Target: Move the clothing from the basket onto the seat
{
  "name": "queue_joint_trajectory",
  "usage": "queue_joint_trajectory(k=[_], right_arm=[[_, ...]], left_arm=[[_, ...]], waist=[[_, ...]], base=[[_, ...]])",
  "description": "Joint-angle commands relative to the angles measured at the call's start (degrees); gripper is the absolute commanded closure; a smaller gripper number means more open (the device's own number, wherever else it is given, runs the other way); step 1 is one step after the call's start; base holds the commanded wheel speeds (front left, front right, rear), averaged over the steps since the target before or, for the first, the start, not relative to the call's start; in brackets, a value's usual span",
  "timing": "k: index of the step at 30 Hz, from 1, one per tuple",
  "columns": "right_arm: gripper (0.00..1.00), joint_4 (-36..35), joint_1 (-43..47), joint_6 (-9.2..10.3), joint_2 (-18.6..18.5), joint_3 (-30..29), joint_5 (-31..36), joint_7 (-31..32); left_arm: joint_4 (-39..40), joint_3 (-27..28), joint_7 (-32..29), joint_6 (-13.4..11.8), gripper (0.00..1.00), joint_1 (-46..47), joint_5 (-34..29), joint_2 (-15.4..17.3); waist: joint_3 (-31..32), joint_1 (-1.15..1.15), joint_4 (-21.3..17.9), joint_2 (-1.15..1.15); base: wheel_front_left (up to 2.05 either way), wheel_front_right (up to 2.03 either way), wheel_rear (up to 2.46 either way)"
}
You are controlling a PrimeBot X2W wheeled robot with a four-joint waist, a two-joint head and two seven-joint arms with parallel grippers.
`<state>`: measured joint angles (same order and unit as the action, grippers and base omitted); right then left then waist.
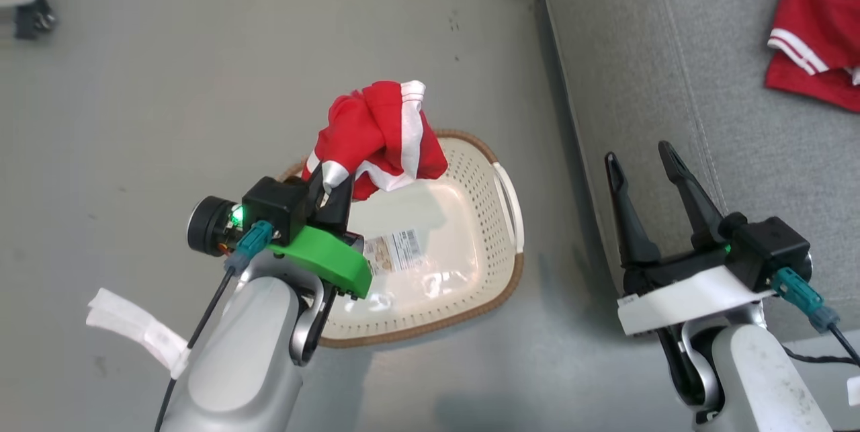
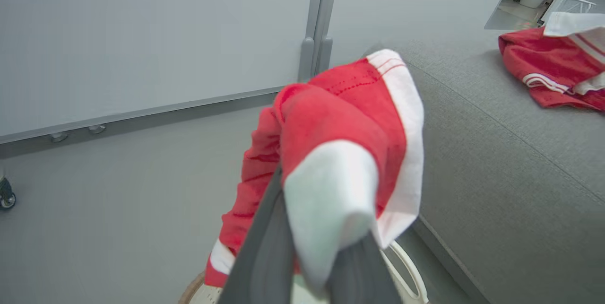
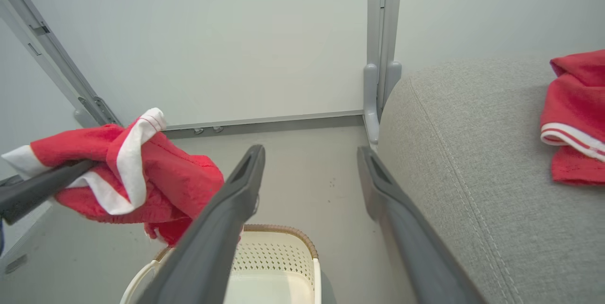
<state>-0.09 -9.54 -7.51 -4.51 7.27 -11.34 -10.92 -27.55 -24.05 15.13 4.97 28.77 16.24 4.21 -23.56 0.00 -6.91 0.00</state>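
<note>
Our left fingers [image 2: 264, 252] are pinched tight on a bunched red garment [image 1: 383, 136] with white trim. Their tips are buried in the cloth, so we cannot make out where they end. The left gripper [image 1: 334, 180] holds that bundle raised over the far left part of the basket [image 1: 494, 250], and we cannot tell whether its lowest fold touches the woven-look rim. Our left arm [image 1: 248, 351] hides the near left corner of the basket. On the basket's bottom we see a label sticker [image 1: 396, 250], too small to read.

We count two red garments: the one in our grip, and a second garment [image 1: 816, 42] lying on the grey seat [image 1: 672, 82], well in from the seat edge that faces the basket. The picture's border cuts that second one off in every view, so its full shape is unknown to us. The seat too runs out of view. One basket stands on the floor [image 1: 201, 82], near that seat edge but apart from it.

Our right fingers [image 3: 222, 228] are spread wide with nothing between them. The right gripper [image 1: 637, 153] hovers at the seat edge nearest the basket; whether its outer finger brushes the fabric, we cannot tell.
</note>
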Motion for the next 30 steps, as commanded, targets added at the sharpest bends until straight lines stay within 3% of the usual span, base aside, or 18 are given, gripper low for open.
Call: queue_joint_trajectory(k=[1, 17, 30], right_arm=[[0.00, -0.4, 1.5, 0.04, -0.2, -0.4, 0.5, 0.5], [0.00, -4.4, 9.9, 0.03, 0.1, -2.1, 1.7, 6.2], [0.00, -6.6, 15.6, 0.04, 0.4, -1.5, 1.2, 9.1]], left_arm=[[1.6, 0.5, 0.0, 0.3, 1.00, -1.7, 0.1, 0.2], [21.0, 4.8, 0.0, 0.5, 1.00, -10.4, 0.7, 0.7], [26.3, 4.6, -0.9, -1.0, 1.00, -19.1, 2.6, 1.4]], waist=[[6.2, 0.00, 3.1, 0.00], [17.6, 0.00, 5.6, 0.00], [23.5, 0.00, 5.0, 0.00]], base=[[0.00, 0.00, 0.00], [0.00, 0.00, 0.00], [0.00, 0.00, 0.00]])
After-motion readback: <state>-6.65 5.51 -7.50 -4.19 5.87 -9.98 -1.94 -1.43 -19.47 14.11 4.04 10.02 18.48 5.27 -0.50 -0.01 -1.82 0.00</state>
